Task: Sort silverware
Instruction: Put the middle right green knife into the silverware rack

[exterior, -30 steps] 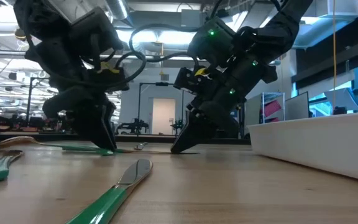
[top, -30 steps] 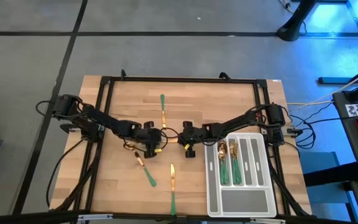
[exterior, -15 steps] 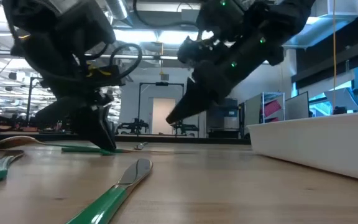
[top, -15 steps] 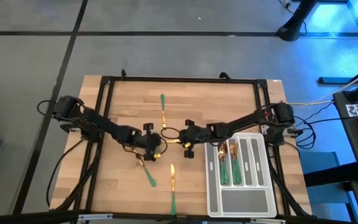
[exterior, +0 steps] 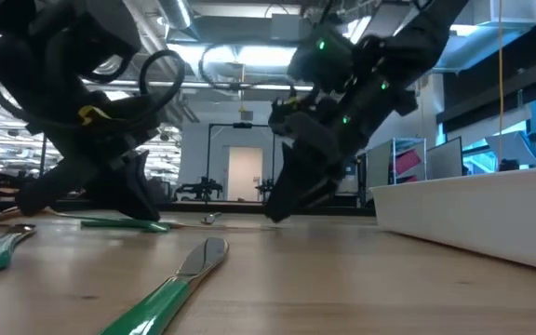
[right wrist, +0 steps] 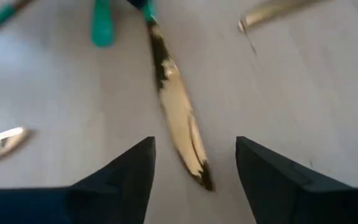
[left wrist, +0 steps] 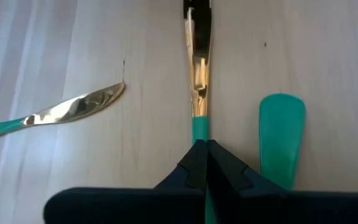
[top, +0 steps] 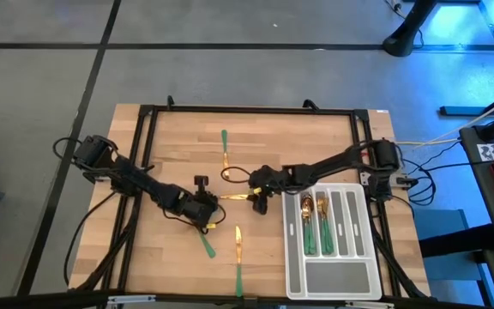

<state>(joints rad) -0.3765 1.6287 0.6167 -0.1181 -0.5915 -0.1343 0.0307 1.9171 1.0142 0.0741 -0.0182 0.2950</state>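
A knife with a gold blade [top: 235, 196] and a green handle lies between my two grippers at the table's middle. My left gripper [top: 207, 206] is shut on its handle. My right gripper [right wrist: 191, 180] stands open, one finger on either side of the blade's tip [right wrist: 180, 124], apart from it. Loose silverware lies flat on the wood: one piece [top: 225, 151] farther back, a knife [top: 237, 257] near the front edge, and a green-handled piece [top: 205, 241] beside my left gripper. More silverware [top: 314, 223] lies in the tray [top: 333, 279]. My left gripper pinches the knife's green handle [left wrist: 199, 132] between its two fingers, a little short of where the gold blade begins. The fingers come slanting down from the table's left and lie along the knife. The knife lies about level at table height; whether it is clear of the wood I cannot tell.
The pale grey divided tray [exterior: 473, 209] stands at the right, close behind my right gripper. A black frame [top: 247, 110] runs round the table. A loose knife [exterior: 180, 277] lies in front in the low view, and a green-handled piece lies at the far left.
My right gripper has opened and let go of the knife's gold blade, rolling as it drew back a little. My left arm has turned, and the knife's handle end has gone with it.
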